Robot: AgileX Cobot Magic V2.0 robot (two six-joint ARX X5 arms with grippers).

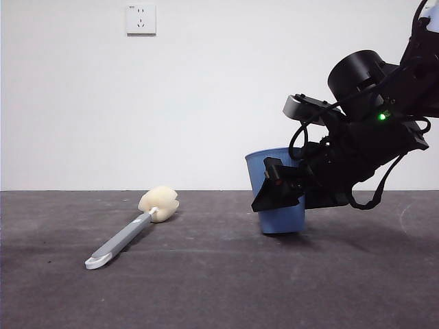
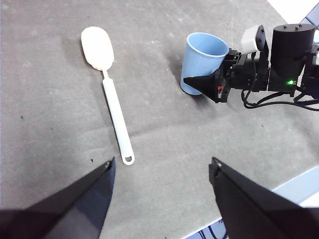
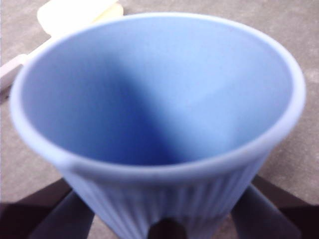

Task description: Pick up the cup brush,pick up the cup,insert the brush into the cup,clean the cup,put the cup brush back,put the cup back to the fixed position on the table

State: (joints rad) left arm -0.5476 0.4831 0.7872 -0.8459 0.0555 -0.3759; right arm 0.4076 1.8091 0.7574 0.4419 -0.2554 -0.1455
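The blue ribbed cup stands slightly tilted at the right of the table, its base at or just off the surface. My right gripper is shut on the cup, one black jaw on each side of its lower wall. In the right wrist view the cup fills the picture, mouth towards the camera and empty, between that gripper's jaws. The cup brush lies flat to the left, sponge head far, looped end near. My left gripper hangs open high above the table, over brush and cup.
A white wall with a socket stands behind the table. The table's edge and a pale floor strip show in the left wrist view. A hand's width of bare table separates brush and cup.
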